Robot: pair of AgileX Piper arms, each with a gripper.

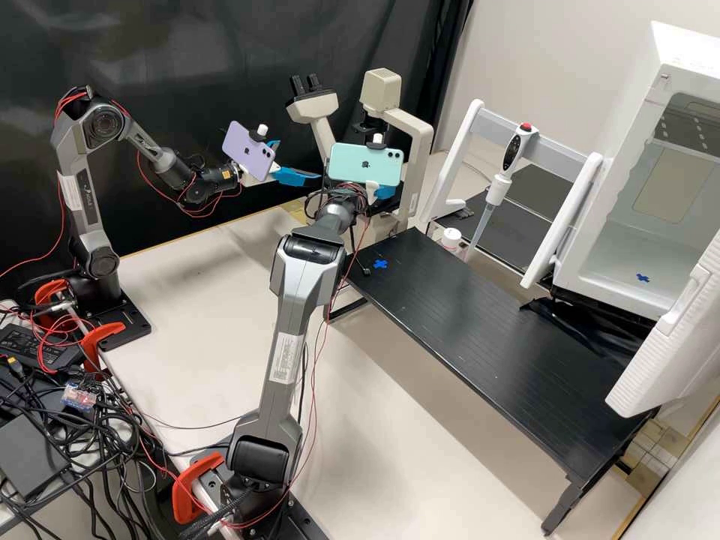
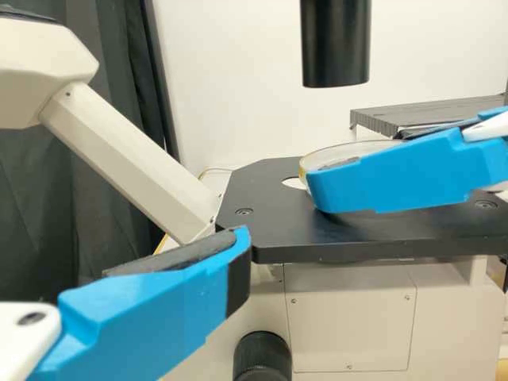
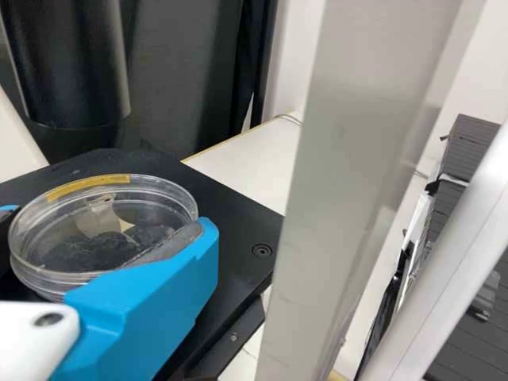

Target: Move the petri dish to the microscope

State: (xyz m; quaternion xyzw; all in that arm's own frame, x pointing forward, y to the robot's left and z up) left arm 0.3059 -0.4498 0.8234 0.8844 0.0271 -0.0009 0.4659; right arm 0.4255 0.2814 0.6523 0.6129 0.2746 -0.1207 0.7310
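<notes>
Wrist views show the right hand (image 1: 384, 192) clamping the petri dish (image 3: 103, 230); the high view's phone (image 1: 366, 164) partly hides that hand. Left hand (image 1: 300, 160) spread.

In the left wrist view, a blue finger (image 2: 405, 175) hides part of the dish (image 2: 349, 152), and the edge cuts off the black tube (image 2: 336, 44); the high view's green phone (image 1: 360, 166) covers some of the microscope (image 1: 415, 142).

high cam fwd/down on bench (image 1: 480, 330); wrist cams close, sharing scope stage (image 2: 278, 226).
</notes>
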